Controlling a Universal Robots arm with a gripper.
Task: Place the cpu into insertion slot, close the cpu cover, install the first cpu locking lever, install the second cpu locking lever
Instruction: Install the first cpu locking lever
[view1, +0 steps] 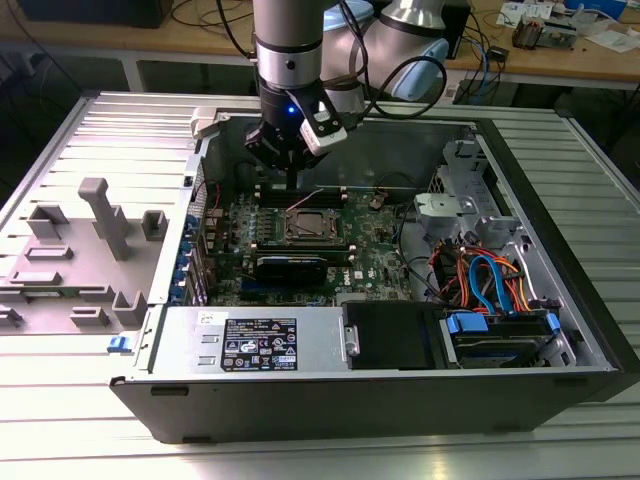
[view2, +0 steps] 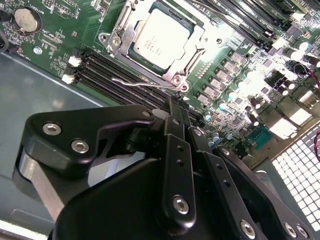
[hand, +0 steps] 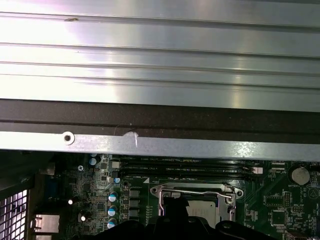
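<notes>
The cpu (view2: 160, 35) lies in the insertion slot (view2: 113, 43) on the motherboard (view2: 52, 47); memory slots (view2: 107, 75) run just beside it.

The cpu (view2: 160, 37), a pale grey square chip, lies flat in the insertion slot (view1: 308, 226), just above and left of the centre of the exterior view, on the green board. The cpu cover (view2: 197, 42), a silver frame, lies down around the chip (its window leaves the chip's face bare). A thin wire locking lever (view2: 140, 83) runs along one edge of the frame.
</notes>
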